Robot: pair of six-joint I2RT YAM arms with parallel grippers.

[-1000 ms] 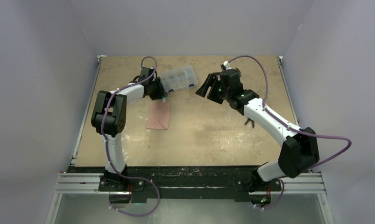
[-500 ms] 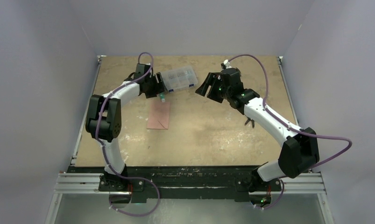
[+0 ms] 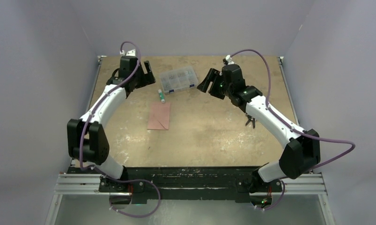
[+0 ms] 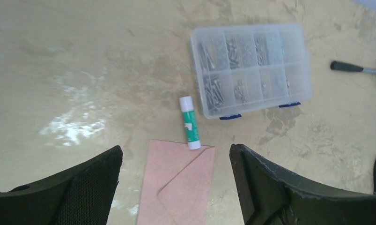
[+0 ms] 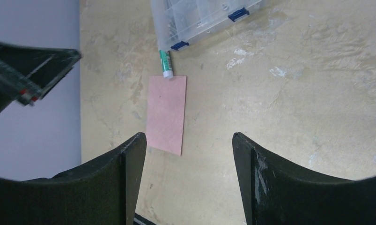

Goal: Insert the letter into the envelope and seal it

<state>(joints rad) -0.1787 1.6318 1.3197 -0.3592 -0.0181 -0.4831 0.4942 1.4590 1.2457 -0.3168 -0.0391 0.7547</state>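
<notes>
The task looks all but finished, judging by how things lie. Both arms hang above the table (image 3: 209, 136) with nothing in hand. The left gripper (image 4: 175, 153) stands spread wide and empty, and the right gripper (image 5: 188, 138) is likewise parted, with part of the envelope and bare board in view between its jaws. The box (image 4: 251, 68) sits farther ahead of the left gripper and off to its right. The envelope (image 4: 179, 187) lies flat ahead of and below the left gripper, framed between its jaws in the wrist view. It is well ahead of the right gripper, toward the left side of that wrist view, and neither gripper touches it. It is salmon-pink and smooth, with no corner lifted, and its flap is folded down, the diagonal seams meeting in a point on the upper face. No letter shows anywhere on the table, so it is probably inside. Whether the flap is truly stuck cannot be told from this height, and a press along the seam may be all that remains. The glue stick (image 4: 189, 123) lies on its side just beyond the envelope from the left gripper, one white end touching the envelope's far edge.
</notes>
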